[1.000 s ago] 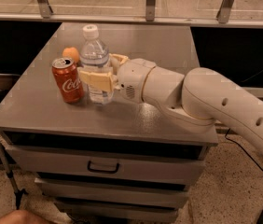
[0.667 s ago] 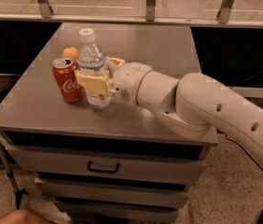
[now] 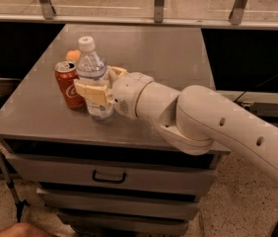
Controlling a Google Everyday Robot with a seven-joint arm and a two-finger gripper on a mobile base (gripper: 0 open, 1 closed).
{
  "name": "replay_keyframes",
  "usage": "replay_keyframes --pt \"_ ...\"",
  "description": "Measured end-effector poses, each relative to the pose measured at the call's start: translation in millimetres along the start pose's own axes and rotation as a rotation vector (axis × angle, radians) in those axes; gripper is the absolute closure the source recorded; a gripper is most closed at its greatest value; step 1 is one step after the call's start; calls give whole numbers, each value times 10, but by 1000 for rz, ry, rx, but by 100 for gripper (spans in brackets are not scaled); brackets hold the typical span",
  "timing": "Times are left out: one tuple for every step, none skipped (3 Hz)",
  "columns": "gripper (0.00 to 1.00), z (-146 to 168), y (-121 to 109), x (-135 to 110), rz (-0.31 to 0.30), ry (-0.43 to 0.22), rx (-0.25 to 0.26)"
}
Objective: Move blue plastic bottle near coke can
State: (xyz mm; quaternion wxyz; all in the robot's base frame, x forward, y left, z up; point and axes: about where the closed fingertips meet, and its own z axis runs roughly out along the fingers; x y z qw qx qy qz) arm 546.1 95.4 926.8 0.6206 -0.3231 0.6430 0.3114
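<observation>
The blue plastic bottle [image 3: 92,70], clear with a white cap, stands upright on the grey table top [image 3: 144,53] near its front left. The coke can [image 3: 68,84], red with a silver top, stands right next to the bottle on its left, almost touching. My gripper [image 3: 98,87] reaches in from the right and is shut on the bottle's lower half, one tan finger [image 3: 90,93] across its front and the other behind it. The white arm [image 3: 203,122] stretches off to the right.
A small orange fruit [image 3: 72,55] sits just behind the can and the bottle. The table is a metal cabinet with drawers [image 3: 109,174] below. A railing and dark gaps run along the back; the table's front edge is close to the bottle.
The gripper has carried the bottle a little to the left and forward, closer to the coke can. The can and the orange have not moved.
</observation>
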Motion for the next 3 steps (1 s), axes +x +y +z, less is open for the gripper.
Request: replay_keyframes --pt "100 22 15 55 11 -2 1" --pt "82 30 31 45 10 -2 -2" --pt "59 40 47 39 8 -2 -5"
